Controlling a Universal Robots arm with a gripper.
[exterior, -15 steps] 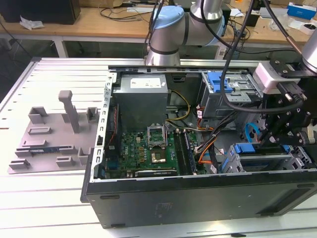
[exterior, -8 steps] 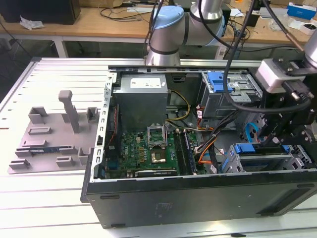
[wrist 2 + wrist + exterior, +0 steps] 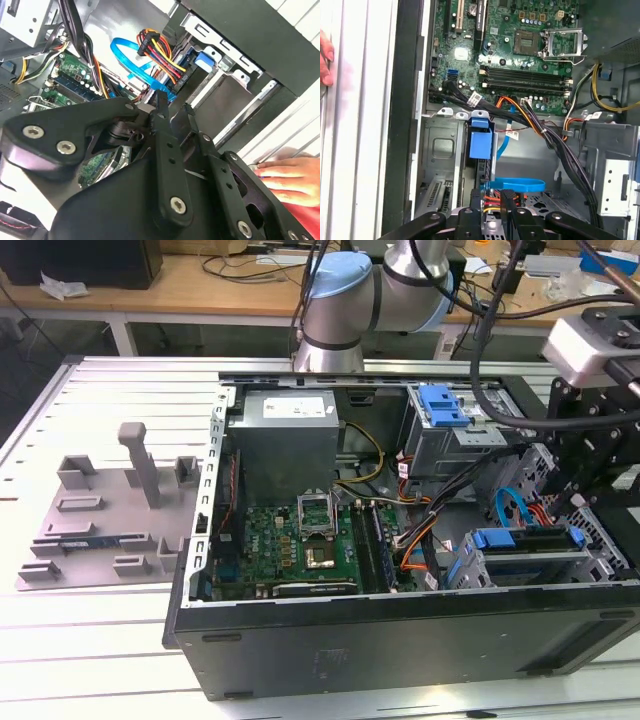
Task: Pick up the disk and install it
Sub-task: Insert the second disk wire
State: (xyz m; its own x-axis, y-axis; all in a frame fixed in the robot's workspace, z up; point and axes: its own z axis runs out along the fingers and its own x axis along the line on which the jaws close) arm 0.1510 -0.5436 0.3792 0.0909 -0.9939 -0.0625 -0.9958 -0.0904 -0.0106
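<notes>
The disk [image 3: 528,538] stands on edge in the grey drive cage [image 3: 600,540] at the case's front corner, on the exterior view's right. Its blue frame end [image 3: 481,140] shows in the first wrist view, and again as the blue frame end [image 3: 205,60] in the second. My gripper [image 3: 491,194] hangs just above the cage, beside the disk's connector end. The two black fingers [image 3: 161,112] stand narrowly open, with cables showing through the gap and nothing between them. In the exterior view the black wrist assembly [image 3: 590,440] hides the fingers.
A red-yellow power cable [image 3: 157,55] and a blue data cable [image 3: 519,184] loop right under the fingers. The motherboard [image 3: 300,540] covers part of the case floor. A second grey cage with a blue latch [image 3: 443,405] sits at the back. A person's hand [image 3: 287,177] rests on the table beside the case.
</notes>
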